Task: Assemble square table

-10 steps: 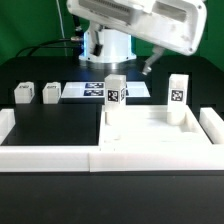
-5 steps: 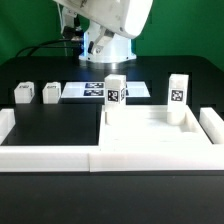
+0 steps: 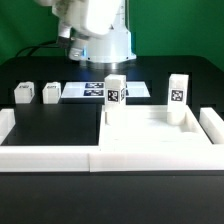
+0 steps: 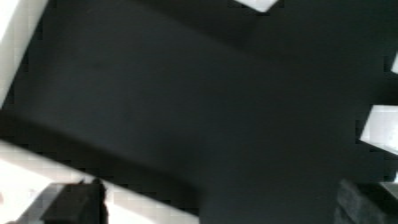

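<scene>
The white square tabletop (image 3: 150,135) lies at the front of the exterior view's right. Two white tagged legs stand upright in its far corners, one at the left corner (image 3: 115,95) and one at the right corner (image 3: 178,100). Two more loose legs (image 3: 24,94) (image 3: 50,93) lie on the black table at the left. The arm (image 3: 92,22) hangs high at the back, and its fingers show blurred at the upper left of the exterior view. In the wrist view my gripper (image 4: 217,202) is open and empty above dark table, with one finger (image 4: 64,206) at each side.
The marker board (image 3: 90,90) lies at the back between the loose legs and the tabletop. A long low white border wall (image 3: 50,156) runs along the front and up the sides. White patches (image 4: 384,126) show at the wrist view's edges.
The arm has swung from above the tabletop's right toward the exterior view's left. The legs and tabletop have not moved.
</scene>
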Controlling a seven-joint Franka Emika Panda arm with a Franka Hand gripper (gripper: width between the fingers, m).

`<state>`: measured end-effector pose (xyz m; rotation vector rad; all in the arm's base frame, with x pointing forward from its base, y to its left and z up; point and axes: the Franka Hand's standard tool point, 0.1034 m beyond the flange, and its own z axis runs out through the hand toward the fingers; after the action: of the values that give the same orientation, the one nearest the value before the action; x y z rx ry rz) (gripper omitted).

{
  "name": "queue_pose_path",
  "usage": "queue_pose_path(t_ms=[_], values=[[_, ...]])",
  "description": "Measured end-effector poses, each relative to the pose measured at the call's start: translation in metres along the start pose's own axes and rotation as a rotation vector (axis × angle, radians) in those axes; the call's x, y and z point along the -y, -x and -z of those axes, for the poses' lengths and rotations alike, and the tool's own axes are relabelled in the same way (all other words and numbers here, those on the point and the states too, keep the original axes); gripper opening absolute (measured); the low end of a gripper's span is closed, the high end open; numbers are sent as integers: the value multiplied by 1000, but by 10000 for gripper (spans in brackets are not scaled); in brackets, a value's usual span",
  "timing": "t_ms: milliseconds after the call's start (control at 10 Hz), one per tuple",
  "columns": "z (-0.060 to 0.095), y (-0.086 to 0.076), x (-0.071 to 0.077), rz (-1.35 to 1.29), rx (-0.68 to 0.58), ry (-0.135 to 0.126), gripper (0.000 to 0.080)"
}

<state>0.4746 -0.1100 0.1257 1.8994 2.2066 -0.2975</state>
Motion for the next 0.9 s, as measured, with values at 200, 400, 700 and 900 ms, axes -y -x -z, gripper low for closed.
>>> queue_pose_path(t_ms=[200, 400, 700, 900], values=[[-20, 26, 41, -200, -16, -51, 649], [-36, 40, 57, -397, -39, -96, 649], [-36, 35, 53, -632, -39, -99, 649], [-50, 33, 51, -959, -54, -98, 649]])
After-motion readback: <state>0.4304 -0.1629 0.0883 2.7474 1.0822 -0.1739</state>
